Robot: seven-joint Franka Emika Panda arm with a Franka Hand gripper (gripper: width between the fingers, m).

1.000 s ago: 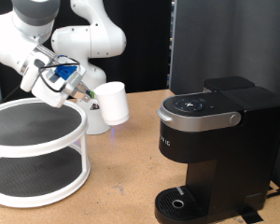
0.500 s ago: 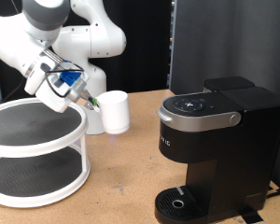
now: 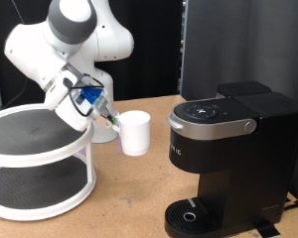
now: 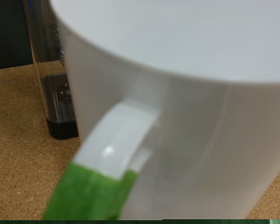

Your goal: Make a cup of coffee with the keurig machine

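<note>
**Mug carried by its handle beside the coffee maker**

The coffee maker (image 3: 231, 159) fills the exterior view's right side, a black box with a glossy round button panel, a silver-grey arched lid handle lying flat across its front, and a round drip tray at its foot near the exterior view's bottom edge. Its lid is down. In the wrist view a dark, upright part of the machine (image 4: 52, 70) shows behind the mug, standing on the cork surface.

The white robot arm (image 3: 60, 45) comes in from the exterior view's top left and bends down towards the middle. Below it, on the exterior view's left, stands a white round two-tier rack (image 3: 40, 159) with dark shelves, resting on the cork tabletop (image 3: 129, 198).

The mug (image 3: 135, 132) is a plain white cylinder, upright, between the rack and the coffee maker, apart from both and well clear of the drip tray. Its base is clear of the tabletop.

The gripper (image 3: 113, 121) sits at the mug's side facing the rack. Its green-tipped fingers (image 4: 89, 191) are closed around the mug's handle (image 4: 121, 140), which the wrist view shows pinched close up, so the pincer is narrowed to the handle's thickness.
</note>
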